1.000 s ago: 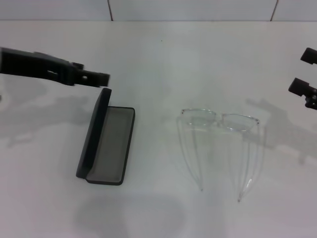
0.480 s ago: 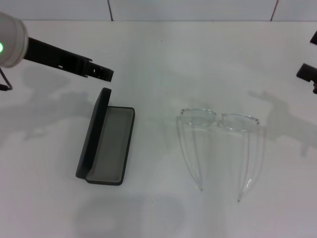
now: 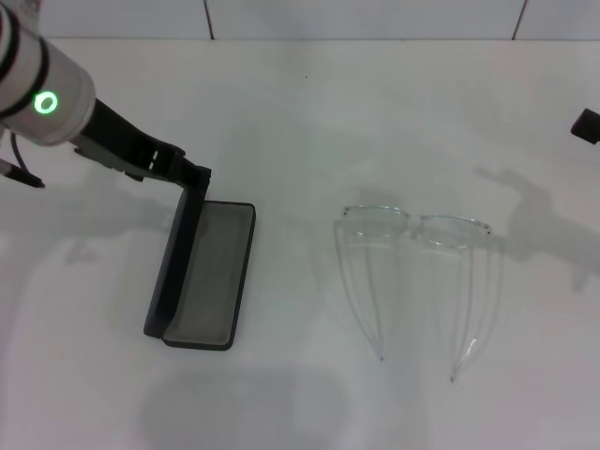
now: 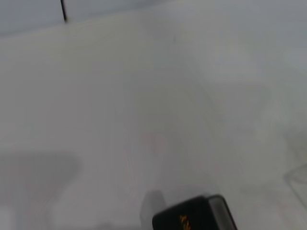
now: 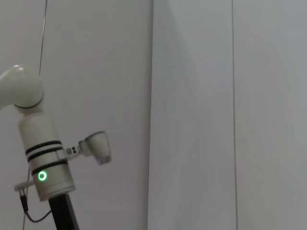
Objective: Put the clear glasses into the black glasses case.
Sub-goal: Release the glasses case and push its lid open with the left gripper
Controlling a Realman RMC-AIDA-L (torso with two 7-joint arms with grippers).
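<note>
White counter [image 3: 309, 112] all round. From the head view, the black glasses case [image 3: 202, 277] lies open; the clear glasses [image 3: 417, 281] sit well apart to its right, still outside (nothing packed yet). The left tool [image 3: 192, 175] is at the lid's far end, its grip unclear. The left wrist view shows only the case corner [image 4: 194, 220]. The right wrist view faces wall.

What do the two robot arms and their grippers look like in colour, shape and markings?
The left arm is a white cylinder with black bands and a glowing green ring light; a thin dark cable hangs beside it. Its left gripper is black, long and angular. Of the right gripper, only a small black block shows at the picture's edge.
</note>
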